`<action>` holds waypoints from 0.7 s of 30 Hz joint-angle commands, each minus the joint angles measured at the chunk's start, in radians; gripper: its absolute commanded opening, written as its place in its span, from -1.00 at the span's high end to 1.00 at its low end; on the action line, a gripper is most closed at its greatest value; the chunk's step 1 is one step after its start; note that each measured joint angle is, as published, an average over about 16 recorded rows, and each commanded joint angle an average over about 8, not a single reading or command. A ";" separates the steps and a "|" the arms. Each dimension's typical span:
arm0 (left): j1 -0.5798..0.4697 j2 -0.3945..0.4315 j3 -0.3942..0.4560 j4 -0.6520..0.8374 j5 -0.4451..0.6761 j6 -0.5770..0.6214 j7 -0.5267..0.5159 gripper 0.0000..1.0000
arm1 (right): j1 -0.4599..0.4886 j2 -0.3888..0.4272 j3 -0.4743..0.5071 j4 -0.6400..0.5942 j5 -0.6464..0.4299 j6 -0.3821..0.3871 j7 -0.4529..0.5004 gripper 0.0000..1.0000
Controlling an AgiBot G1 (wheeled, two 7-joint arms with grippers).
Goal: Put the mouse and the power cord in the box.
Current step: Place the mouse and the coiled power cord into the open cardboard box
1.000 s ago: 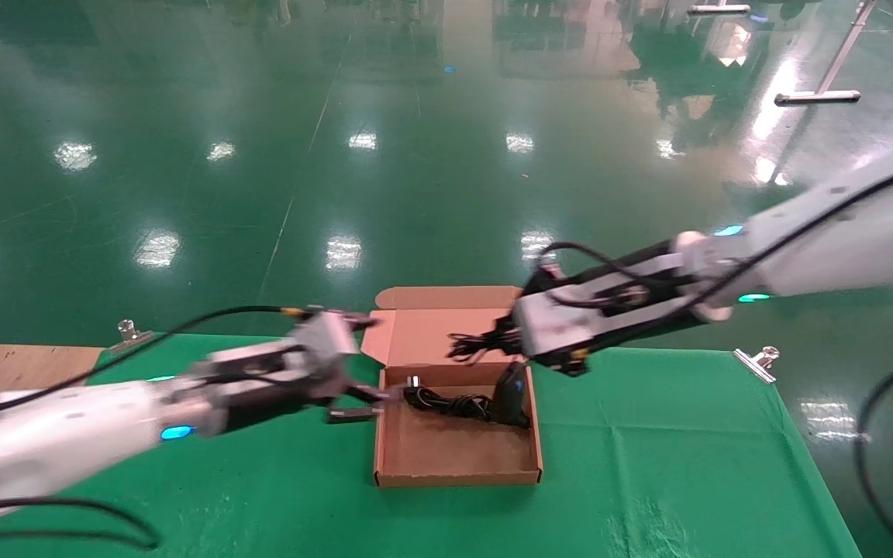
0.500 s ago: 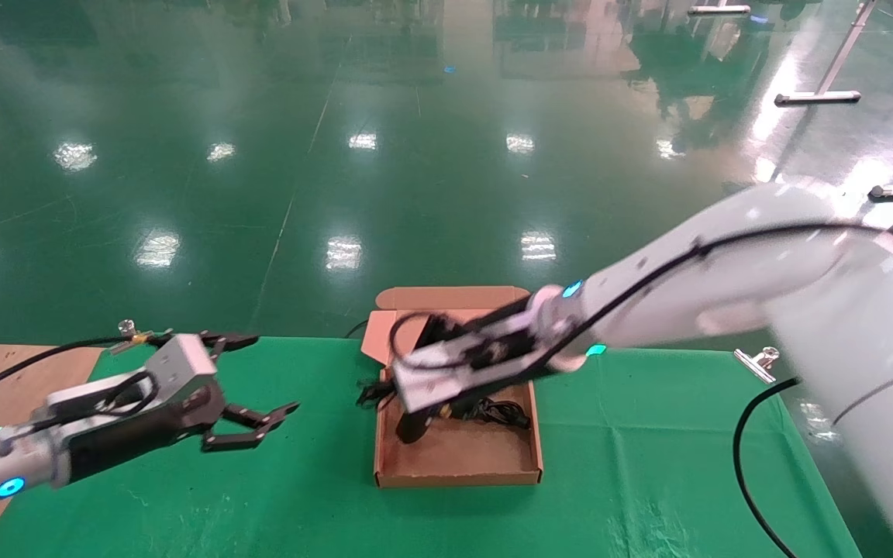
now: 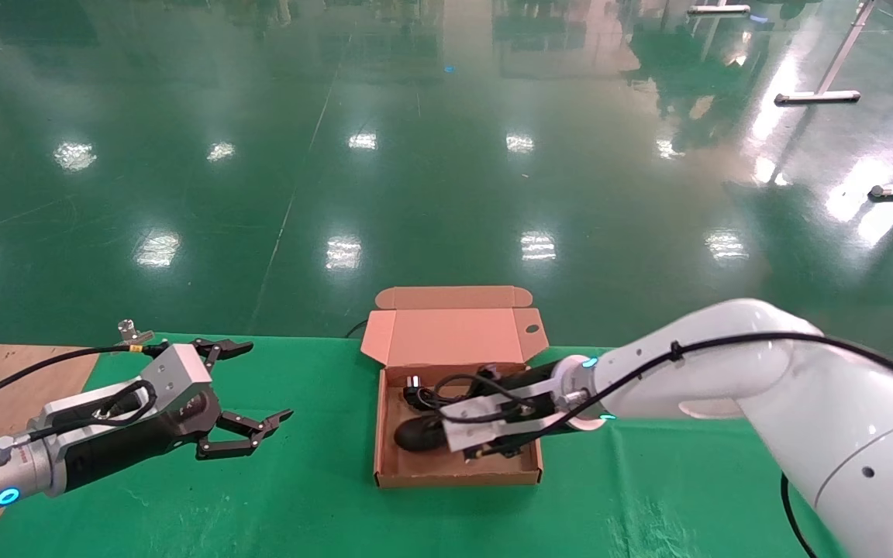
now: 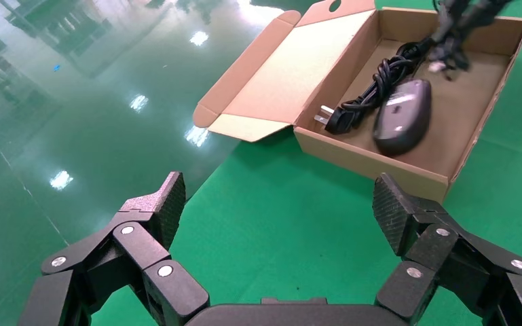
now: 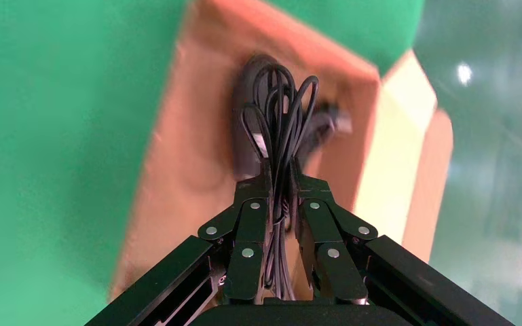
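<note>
The brown cardboard box (image 3: 458, 478) stands open on the green table, lid back. The power cord (image 3: 425, 397) lies coiled along its far side, plug (image 4: 330, 117) toward the left wall. The black mouse (image 3: 414, 434) rests on the box floor beside the power cord (image 4: 378, 80). My right gripper (image 3: 450, 432) hovers low inside the box, shut on the looped thin mouse cable (image 5: 282, 115), with the mouse (image 5: 244, 146) just beyond its fingertips. My left gripper (image 3: 270, 380) is open and holds nothing, left of the box above the cloth. In the left wrist view the mouse (image 4: 402, 115) lies near the box wall (image 4: 373, 159).
A green cloth (image 3: 648, 480) covers the table, held by metal clips (image 3: 130, 333) at its far edge. Bare wood (image 3: 5, 364) shows at the far left. Beyond the table is glossy green floor. The lid (image 3: 450, 335) lies folded back behind the box.
My right arm swung down and lowered the mouse onto the box floor. My left gripper left the power cord in the box and drew back to the left, open.
</note>
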 commanded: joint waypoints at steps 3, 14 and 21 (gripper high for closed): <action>0.001 -0.001 -0.002 0.004 -0.002 0.004 0.003 -1.00 | -0.014 -0.001 -0.015 -0.033 0.021 0.058 -0.015 -1.00; 0.000 0.001 -0.002 0.005 -0.002 0.003 0.003 -1.00 | -0.014 0.000 -0.011 -0.031 0.019 0.049 -0.013 -1.00; -0.001 0.001 -0.001 0.005 -0.001 0.002 0.002 -1.00 | -0.012 0.003 -0.005 -0.024 0.017 0.034 -0.010 -1.00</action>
